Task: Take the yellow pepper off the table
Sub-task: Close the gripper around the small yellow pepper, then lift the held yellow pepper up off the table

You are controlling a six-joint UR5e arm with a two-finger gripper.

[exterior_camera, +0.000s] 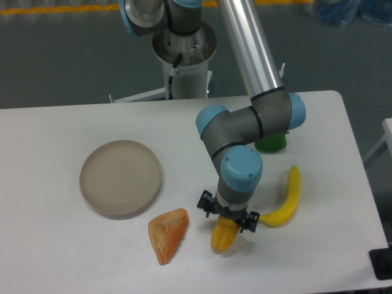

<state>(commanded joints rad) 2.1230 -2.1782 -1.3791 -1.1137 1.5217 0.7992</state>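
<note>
The yellow pepper (pixel 223 236) is a small yellow-orange lump near the front of the white table (pixel 49 245). My gripper (pixel 228 222) is directly over it, with the open fingers still above it. The wrist hides the pepper's upper part, but the jaws are not closed on it. The pepper looks to be resting on or just at the tabletop.
A long yellow banana (pixel 288 199) lies just right of the gripper. An orange wedge-shaped piece (pixel 168 234) lies to the left. A round grey plate (pixel 120 177) sits at left. A green pepper (pixel 272 143) is partly hidden behind the arm's elbow.
</note>
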